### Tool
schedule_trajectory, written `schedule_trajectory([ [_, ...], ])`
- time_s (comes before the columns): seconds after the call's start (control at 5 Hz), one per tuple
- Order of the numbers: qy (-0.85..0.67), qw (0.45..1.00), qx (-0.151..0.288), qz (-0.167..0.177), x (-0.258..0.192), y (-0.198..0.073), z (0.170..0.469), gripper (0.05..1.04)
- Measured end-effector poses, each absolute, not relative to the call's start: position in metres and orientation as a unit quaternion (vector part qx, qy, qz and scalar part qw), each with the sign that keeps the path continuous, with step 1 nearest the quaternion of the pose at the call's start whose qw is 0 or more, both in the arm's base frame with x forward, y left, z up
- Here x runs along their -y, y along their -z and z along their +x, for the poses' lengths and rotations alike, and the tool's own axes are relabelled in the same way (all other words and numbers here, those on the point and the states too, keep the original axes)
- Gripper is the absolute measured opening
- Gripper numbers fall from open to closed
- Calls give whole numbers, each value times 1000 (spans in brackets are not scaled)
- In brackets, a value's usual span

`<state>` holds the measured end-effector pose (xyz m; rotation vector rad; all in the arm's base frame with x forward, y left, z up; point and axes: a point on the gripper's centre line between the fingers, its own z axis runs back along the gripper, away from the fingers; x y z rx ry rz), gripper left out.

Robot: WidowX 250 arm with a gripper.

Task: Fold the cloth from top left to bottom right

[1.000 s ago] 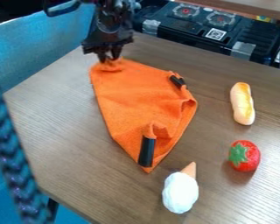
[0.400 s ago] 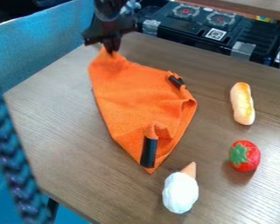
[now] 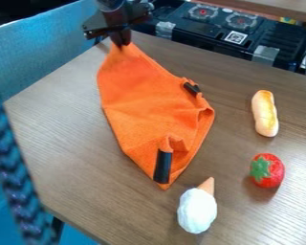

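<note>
The black gripper [image 3: 120, 44] is at the upper left of the camera view, shut on the top left corner of the orange cloth [image 3: 146, 107]. That corner is raised off the table and drawn up to a peak under the fingertips. The rest of the cloth lies on the table, narrowing to a point at its lower end. Folds show along its right side, near a small black piece [image 3: 192, 89], and near its lower end, beside a longer black piece [image 3: 162, 166].
The wooden table [image 3: 66, 143] holds a toy bread roll [image 3: 265, 113] and a strawberry [image 3: 267, 170] on the right, with a toy ice cream cone [image 3: 197, 206] below the cloth. A black toy stove [image 3: 225, 31] stands behind. A blue braided strip [image 3: 12, 167] crosses the left foreground.
The gripper has risen, pulling the cloth's top left corner up from the table into a peak. The cloth's lower part has barely shifted.
</note>
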<state>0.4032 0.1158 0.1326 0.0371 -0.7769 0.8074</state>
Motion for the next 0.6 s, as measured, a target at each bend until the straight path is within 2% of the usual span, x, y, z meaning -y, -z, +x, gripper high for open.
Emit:
schedule_trajectory([
  [0.6, -247, 898, 363, -12, -41, -133, 315, 51],
])
